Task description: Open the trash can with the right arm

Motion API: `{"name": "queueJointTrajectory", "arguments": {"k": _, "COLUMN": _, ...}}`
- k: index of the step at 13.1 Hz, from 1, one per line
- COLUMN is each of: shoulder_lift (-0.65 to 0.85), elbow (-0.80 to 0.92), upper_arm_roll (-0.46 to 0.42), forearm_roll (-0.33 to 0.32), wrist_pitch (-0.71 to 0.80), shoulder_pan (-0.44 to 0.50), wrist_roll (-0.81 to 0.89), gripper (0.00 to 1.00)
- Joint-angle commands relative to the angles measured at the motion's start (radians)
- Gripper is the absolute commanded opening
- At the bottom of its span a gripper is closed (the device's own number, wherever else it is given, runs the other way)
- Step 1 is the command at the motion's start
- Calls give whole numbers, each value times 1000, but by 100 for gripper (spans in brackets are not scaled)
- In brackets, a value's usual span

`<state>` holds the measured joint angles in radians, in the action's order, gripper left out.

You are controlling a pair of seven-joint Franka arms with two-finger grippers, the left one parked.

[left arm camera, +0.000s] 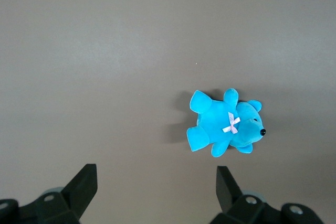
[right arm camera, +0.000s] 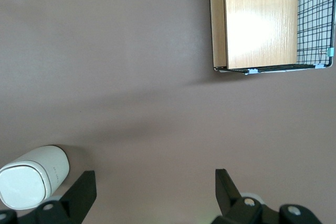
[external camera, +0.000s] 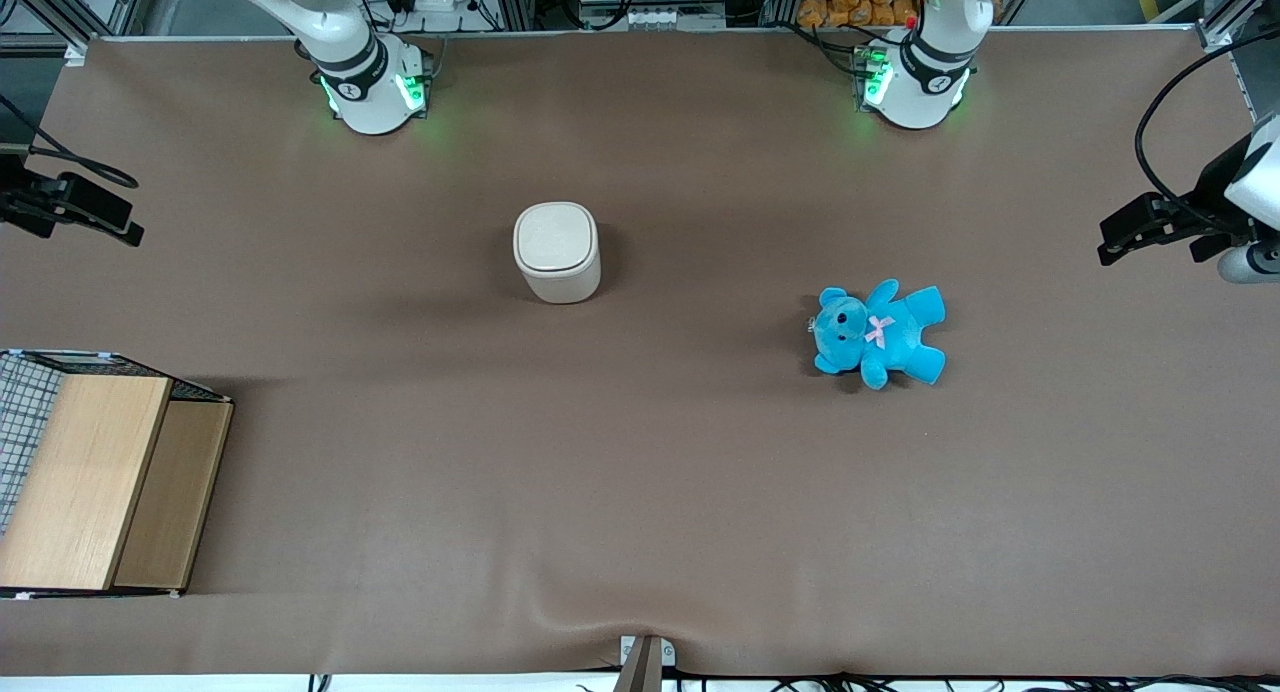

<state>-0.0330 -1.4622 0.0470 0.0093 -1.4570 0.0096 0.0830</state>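
1. Standing upright on the brown bench [external camera: 640,492], the trash can [external camera: 557,251] has its flip lid down flat, so it is closed.
2. The trash can sits near the middle of the bench, somewhat toward the working arm's end, and farther from the front camera than the wooden box.
3. The right arm [external camera: 345,47] rises from its base at the edge of the bench farthest from the front camera; only its base, lower links and end effector show in the front view.
4. The end effector [right arm camera: 155,192] hangs in the air at the working arm's end of the bench, well apart from the trash can and touching nothing; in the front view it appears as a dark shape [external camera: 75,210] at the frame's edge.
5. In the right wrist view its two dark fingers [right arm camera: 81,192] are spread wide with only bare bench between them.
6. In that same view the trash can [right arm camera: 32,177] appears just beside one finger, seen from above and at a slant, with its lid closed.
7. A wooden box [external camera: 100,482] with a wire mesh side lies at the working arm's end of the bench, nearer the front camera than the trash can.
8. A blue teddy [external camera: 878,333] with a pink bow lies flat toward the parked arm's end, well apart from the trash can.
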Motion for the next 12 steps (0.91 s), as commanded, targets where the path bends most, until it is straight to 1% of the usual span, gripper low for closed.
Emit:
{"name": "queueJointTrajectory", "arguments": {"k": 1, "shoulder_lift": -5, "elbow": 14, "upper_arm_roll": -13, "forearm_roll": -5, "wrist_pitch": 14, "shoulder_pan": -17, "wrist_roll": -9, "gripper": 100}}
{"name": "queueJointTrajectory", "arguments": {"k": 6, "shoulder_lift": -8, "elbow": 13, "upper_arm_roll": -13, "forearm_roll": -5, "wrist_pitch": 13, "shoulder_pan": -17, "wrist_roll": -9, "gripper": 100}}
{"name": "queueJointTrajectory", "arguments": {"k": 8, "shoulder_lift": -5, "elbow": -13, "upper_arm_roll": -15, "forearm_roll": 4, "wrist_pitch": 18, "shoulder_pan": -17, "wrist_roll": -9, "gripper": 100}}
{"name": "queueJointTrajectory", "arguments": {"k": 10, "shoulder_lift": -5, "elbow": -13, "upper_arm_roll": -28, "forearm_roll": 6, "wrist_pitch": 65, "shoulder_pan": -8, "wrist_roll": 1, "gripper": 100}}
{"name": "queueJointTrajectory", "arguments": {"k": 12, "shoulder_lift": -5, "elbow": -29, "upper_arm_roll": -38, "forearm_roll": 11, "wrist_pitch": 72, "shoulder_pan": 1, "wrist_roll": 4, "gripper": 100}}
